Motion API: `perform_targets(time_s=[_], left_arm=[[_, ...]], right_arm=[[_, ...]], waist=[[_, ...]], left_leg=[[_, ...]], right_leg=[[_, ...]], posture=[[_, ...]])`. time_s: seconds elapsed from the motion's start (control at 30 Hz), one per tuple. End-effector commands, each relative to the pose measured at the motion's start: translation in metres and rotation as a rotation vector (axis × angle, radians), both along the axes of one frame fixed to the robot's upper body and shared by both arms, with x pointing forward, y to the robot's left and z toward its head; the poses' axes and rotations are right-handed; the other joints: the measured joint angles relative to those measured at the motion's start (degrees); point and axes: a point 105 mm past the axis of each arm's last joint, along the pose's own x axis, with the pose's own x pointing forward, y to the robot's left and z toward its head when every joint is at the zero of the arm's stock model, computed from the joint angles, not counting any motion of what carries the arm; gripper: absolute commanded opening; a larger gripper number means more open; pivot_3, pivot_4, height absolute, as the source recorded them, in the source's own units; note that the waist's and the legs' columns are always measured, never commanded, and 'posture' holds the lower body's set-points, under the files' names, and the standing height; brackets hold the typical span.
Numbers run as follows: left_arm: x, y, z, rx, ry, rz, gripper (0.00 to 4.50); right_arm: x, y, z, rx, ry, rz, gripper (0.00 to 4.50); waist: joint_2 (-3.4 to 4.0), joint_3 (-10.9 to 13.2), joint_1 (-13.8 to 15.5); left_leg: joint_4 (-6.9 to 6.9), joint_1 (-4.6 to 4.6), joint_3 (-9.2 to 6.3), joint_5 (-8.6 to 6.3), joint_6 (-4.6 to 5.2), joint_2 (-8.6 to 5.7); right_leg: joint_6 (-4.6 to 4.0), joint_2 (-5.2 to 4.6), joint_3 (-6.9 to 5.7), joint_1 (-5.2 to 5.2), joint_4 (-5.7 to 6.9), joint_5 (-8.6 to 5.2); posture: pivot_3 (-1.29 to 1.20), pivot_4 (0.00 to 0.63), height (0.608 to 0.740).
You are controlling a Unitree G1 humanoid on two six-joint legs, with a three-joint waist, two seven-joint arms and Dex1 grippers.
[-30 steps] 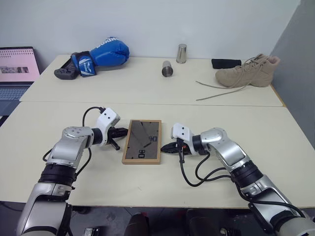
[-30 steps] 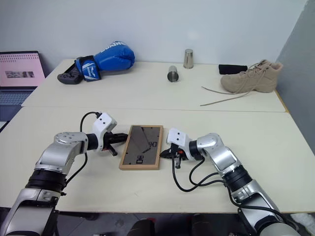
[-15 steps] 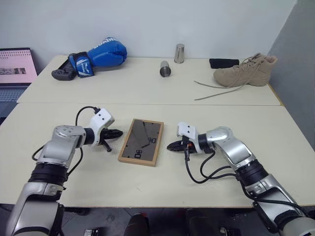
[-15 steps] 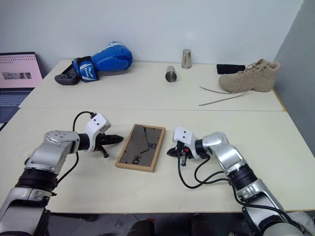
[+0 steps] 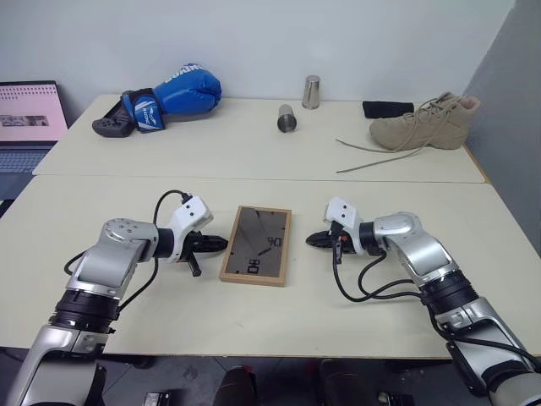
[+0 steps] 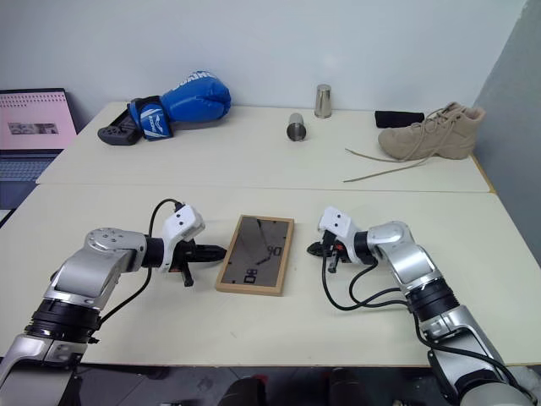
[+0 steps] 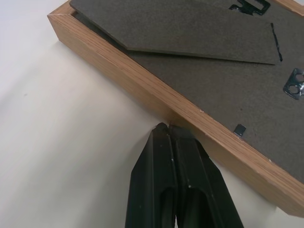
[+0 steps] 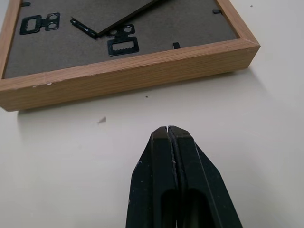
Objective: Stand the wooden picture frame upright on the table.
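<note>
Wooden picture frame (image 5: pixel 257 245) lies face-down between 2 closed end effectors.

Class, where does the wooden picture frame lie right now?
The wooden picture frame lies back-up on the near half of the table, between the left gripper and right gripper.

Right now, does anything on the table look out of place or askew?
Yes. The wooden picture frame lies face down on the table, back panel up, slightly skewed to the table edge. One steel cup lies tipped on its side, and the boot's laces trail loose.
</note>
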Motion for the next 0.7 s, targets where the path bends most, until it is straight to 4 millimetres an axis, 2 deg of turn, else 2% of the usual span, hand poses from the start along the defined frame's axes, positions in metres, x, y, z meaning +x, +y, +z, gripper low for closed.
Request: perform_targets(time_s=[0.03,0.23,0.33,0.4,0.5,0.63,0.7], left_arm=[[0.0,-0.018,0.011,-0.019,-0.038,-0.064,0.0],[0.005,-0.031,0.012,-0.033,-0.055,-0.08,0.0],[0.006,-0.024,0.012,-0.014,-0.059,-0.069,0.0],[0.006,-0.01,0.014,-0.017,-0.056,-0.032,0.0],[-0.001,0.006,0.019,-0.078,0.004,-0.002,0.45],[-0.005,0.01,0.025,-0.218,0.144,0.056,1.35],[-0.002,0.012,0.025,-0.315,0.239,0.116,1.66]], right_arm=[[0.003,-0.006,0.01,0.026,-0.035,-0.021,0.03],[0.004,-0.009,0.009,0.024,-0.033,-0.03,0.03],[0.004,-0.013,0.009,0.017,-0.034,-0.032,0.03],[0.004,-0.015,0.009,0.007,-0.035,-0.032,0.03],[0.004,-0.017,0.009,-0.006,-0.036,-0.025,0.0],[0.001,-0.014,0.007,-0.009,-0.027,-0.003,0.0],[-0.001,-0.01,0.005,-0.009,-0.02,0.014,0.0]], waist=[[0.0,0.0,0.01],[0.0,0.0,0.1],[0.0,0.0,0.06],[0.0,0.0,0.05],[0.0,0.0,-0.19],[0.0,0.0,-0.29],[0.0,0.0,-0.27]], left_leg=[[0.0,0.0,0.0,0.0,0.0,0.0],[0.01,-0.01,0.0,0.0,0.0,-0.02],[0.01,0.0,0.0,0.0,0.0,-0.01],[0.01,0.0,0.0,0.0,0.0,-0.01],[0.0,0.01,0.0,0.0,0.0,0.0],[-0.01,0.02,-0.02,0.0,0.0,0.02],[0.01,0.02,-0.01,0.0,0.0,0.01]], right_leg=[[0.0,0.0,0.0,0.0,0.0,0.0],[0.0,-0.01,0.0,0.01,-0.01,0.0],[0.0,0.0,0.0,0.01,-0.01,0.0],[0.0,0.0,0.0,0.01,-0.01,0.0],[0.0,0.0,0.0,0.01,0.0,0.0],[0.0,0.02,-0.02,0.0,0.01,0.0],[0.01,0.02,-0.01,0.01,0.01,0.0]], posture=[[0.0,0.15,0.74],[0.0,0.15,0.74],[0.0,0.15,0.74],[0.0,0.15,0.74],[0.0,0.15,0.74],[0.0,0.15,0.74],[0.0,0.15,0.74]])
